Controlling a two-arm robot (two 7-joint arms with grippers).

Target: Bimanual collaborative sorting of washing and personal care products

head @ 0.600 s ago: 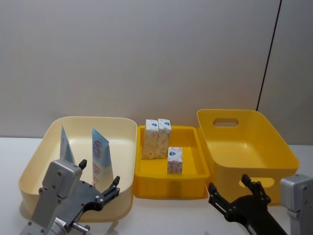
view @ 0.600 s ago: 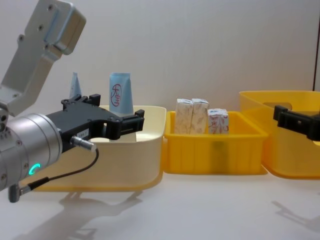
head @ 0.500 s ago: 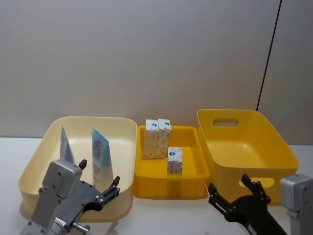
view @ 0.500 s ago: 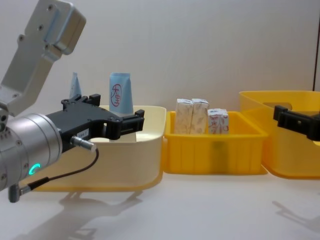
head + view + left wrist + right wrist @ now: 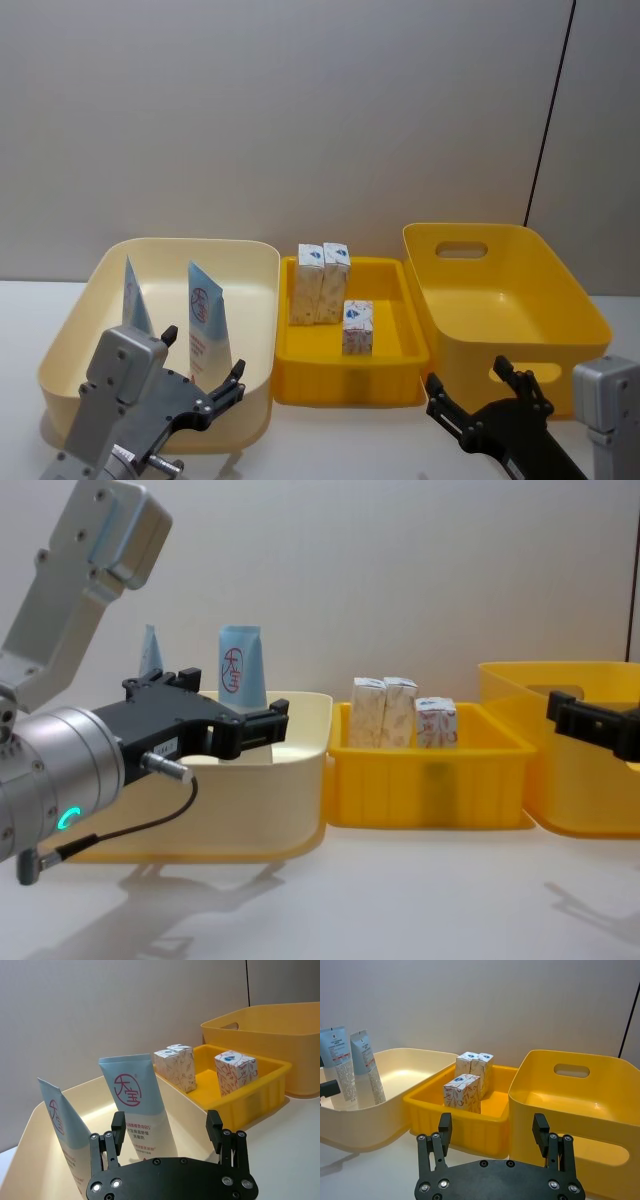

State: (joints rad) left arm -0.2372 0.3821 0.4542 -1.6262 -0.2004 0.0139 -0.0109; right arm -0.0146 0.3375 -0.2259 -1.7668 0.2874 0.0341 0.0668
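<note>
tubes [image 5: 205, 315] put in cream bin [image 5: 190, 243], lower left | boxes [image 5: 357, 327] likely left to be moved | left end effector [image 5: 203, 352] and right end effector [image 5: 466, 375] spread, empty

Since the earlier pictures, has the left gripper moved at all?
No. In the head view the left gripper is open at the same spot by the near rim of the cream bin, lined up with the same tube as before.

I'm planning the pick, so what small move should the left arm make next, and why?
Probably ease the open left end effector forward over the cream plastic bin's rim to straddle the nearer tall light-blue squeeze tube: it stands upright ahead, ungripped. The open right end effector hangs by the yellow plastic bin.
</note>
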